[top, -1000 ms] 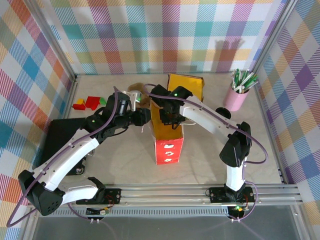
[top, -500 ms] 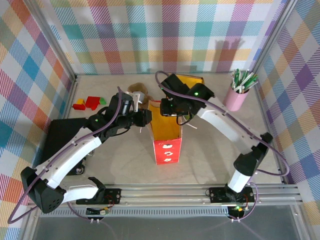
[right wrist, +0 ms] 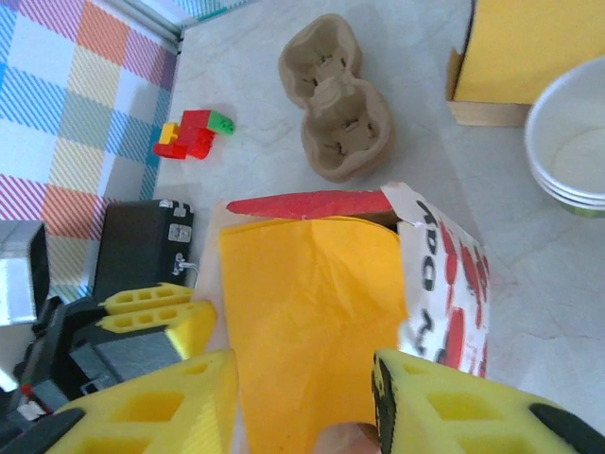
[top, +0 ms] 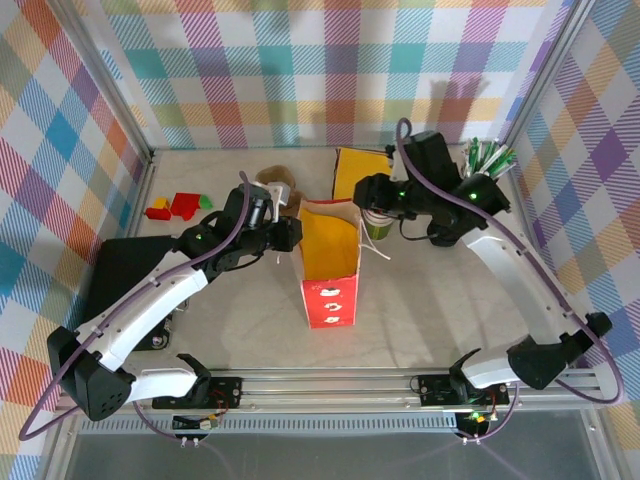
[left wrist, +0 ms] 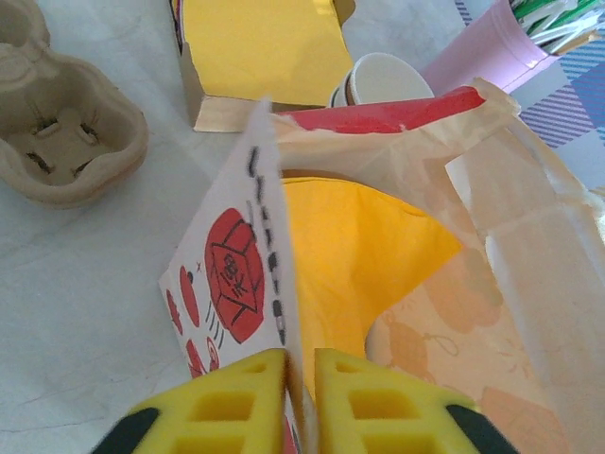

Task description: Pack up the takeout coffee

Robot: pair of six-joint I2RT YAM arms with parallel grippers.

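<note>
Right hand [right wrist: 302,364] has swung off the paper bag [top: 328,250], partly open; left hand [left wrist: 301,378] pinches its rim; tugging could topple it.

You've got an open bag [top: 330,300], red print outside and yellow inside, standing mid-tabletop [top: 250,320]. Yellow-lined box [top: 365,165] sits behind it, with a cup stack [right wrist: 572,142] just right of the bag, near the box. Pulp cup carrier [right wrist: 336,113] is back-left of the bag and toy blocks [right wrist: 194,132] are further left. Black case [top: 120,275] sits at the left edge. Pink cup of sticks [top: 472,198] is in the far right corner.
</note>
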